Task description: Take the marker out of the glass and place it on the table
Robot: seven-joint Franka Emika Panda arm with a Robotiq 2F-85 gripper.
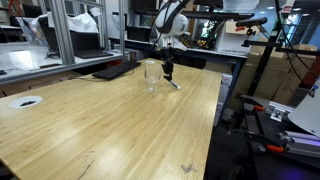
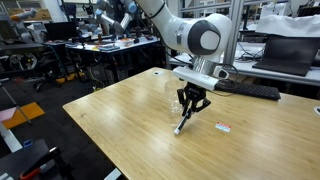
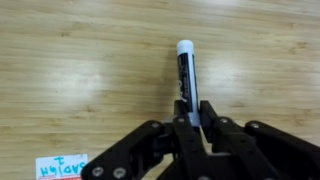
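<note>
**On the wooden table**

The big light-brown wooden table [image 1: 120, 130] holds a small clear glass cup [image 1: 151, 75] near its far end. A flat white round thing [image 1: 25, 101] lies at the left edge. A little white-and-red paper tag [image 2: 223, 127] lies flat on the wood.

Aluminium-framed workbenches [image 1: 70, 40] are standing at the back in both exterior views, one carrying a black laptop with a dark screen [image 2: 290, 48]. A grey floor [image 2: 65, 85] is stretching away towards cluttered desks [image 2: 100, 45], with an orange object [image 2: 36, 109] lying on it. Even indoor light is falling over the whole room.
</note>
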